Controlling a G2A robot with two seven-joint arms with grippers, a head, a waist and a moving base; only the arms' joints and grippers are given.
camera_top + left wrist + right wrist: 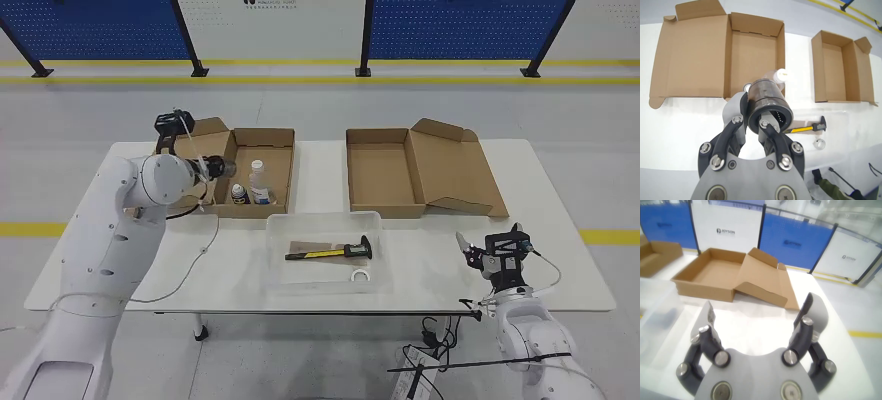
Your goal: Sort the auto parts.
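Auto part in the air: a dark linear bearing (768, 98) is pinched in the left gripper (755, 108) above the left cardboard box (753, 56), which sits toward the table's (440, 260) back left corner. One finger goes into the bore, the other presses on the outer wall, so the claw grips the sleeve's side. From above, the left arm runs up the left side of the table with its wrist turned toward the box, gripper (215, 165) over the box's left wall (280, 170). The bearing's long axis lines up with the fingers, open bore facing the wrist and far end aimed into the box. It covers part of a clear bottle (780, 74) standing inside, and a small round metallic thing (746, 87) peeks out beside it, too hidden to name. Down at the front right corner the right gripper (758, 309) hangs low with its jaws spread wide and nothing between them, pointed at the right cardboard box (711, 275). Near the middle of the front edge, a clear tray (322, 216) holds a hammer (330, 250) and a white ring (360, 277).
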